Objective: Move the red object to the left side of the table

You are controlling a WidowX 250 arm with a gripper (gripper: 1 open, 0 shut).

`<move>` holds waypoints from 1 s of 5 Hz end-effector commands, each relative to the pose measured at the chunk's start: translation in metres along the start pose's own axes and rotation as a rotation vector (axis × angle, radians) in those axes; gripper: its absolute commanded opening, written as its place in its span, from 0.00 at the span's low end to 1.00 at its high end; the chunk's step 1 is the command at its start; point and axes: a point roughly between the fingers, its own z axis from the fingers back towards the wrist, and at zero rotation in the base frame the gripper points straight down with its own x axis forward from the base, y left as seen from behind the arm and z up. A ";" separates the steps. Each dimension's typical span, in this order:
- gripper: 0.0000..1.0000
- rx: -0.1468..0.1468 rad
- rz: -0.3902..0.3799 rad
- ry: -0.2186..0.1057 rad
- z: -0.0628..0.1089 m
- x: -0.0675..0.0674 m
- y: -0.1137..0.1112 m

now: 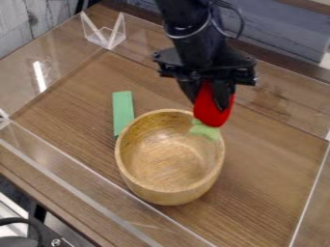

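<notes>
The red object (214, 105), a glossy red toy fruit with a light-green leafy end pointing down, hangs just above the far right rim of the wooden bowl. My black gripper (213, 96) points steeply down and is shut on the red object from above. The brown wood-grain table (277, 154) lies under both. The fruit's leafy tip sits close to the bowl's rim; I cannot tell whether it touches.
A round wooden bowl (154, 183) stands at the table's front centre. A green rectangular block (123, 111) lies flat just left of the bowl. Clear acrylic walls (39, 72) edge the table, with a clear stand (103, 32) at the back left.
</notes>
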 end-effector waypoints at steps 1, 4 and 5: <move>0.00 -0.012 0.004 -0.055 0.019 0.016 0.009; 0.00 -0.049 -0.067 -0.021 0.027 0.020 0.007; 0.00 -0.045 -0.048 -0.019 0.026 0.026 0.010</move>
